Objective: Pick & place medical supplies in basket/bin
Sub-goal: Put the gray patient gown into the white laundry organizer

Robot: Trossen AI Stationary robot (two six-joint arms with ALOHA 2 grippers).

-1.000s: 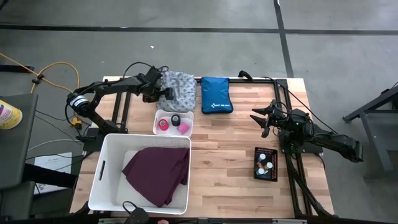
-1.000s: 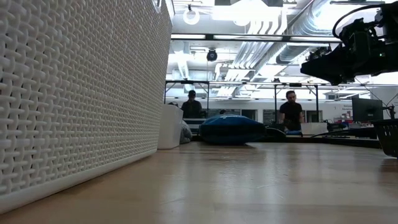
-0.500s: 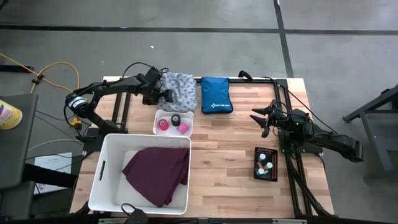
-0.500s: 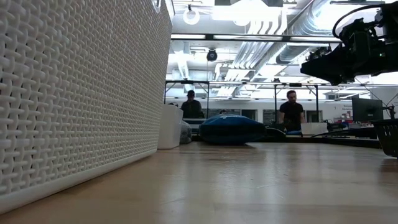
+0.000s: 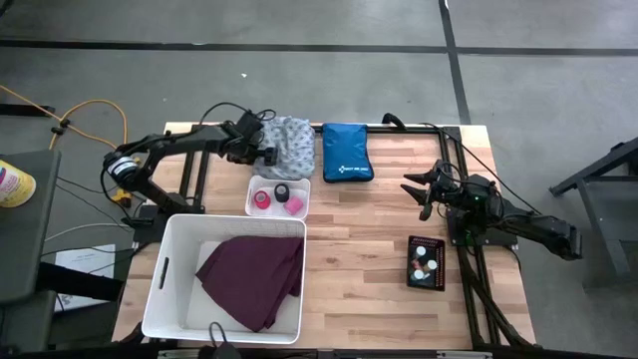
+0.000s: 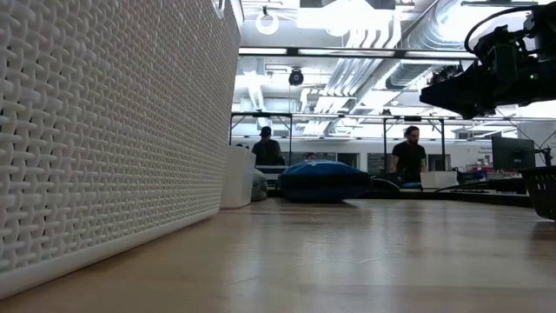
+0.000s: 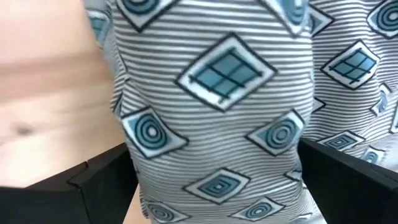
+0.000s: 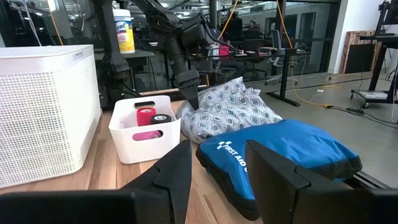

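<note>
Crumpled grey-white patterned cloth (image 7: 217,112), striped, with blue diamonds

We see a table (image 5: 379,239) of smooth pale wood | a big basket (image 5: 179,259) of white woven plastic | soft purple cloth (image 5: 249,279) | soft patterned cloth (image 7: 217,112) with stripes | a blue pouch (image 8: 286,149) of smooth fabric

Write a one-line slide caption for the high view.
Left gripper open at the patterned cloth; right gripper idle over the table; purple cloth lies in the white basket.
</note>
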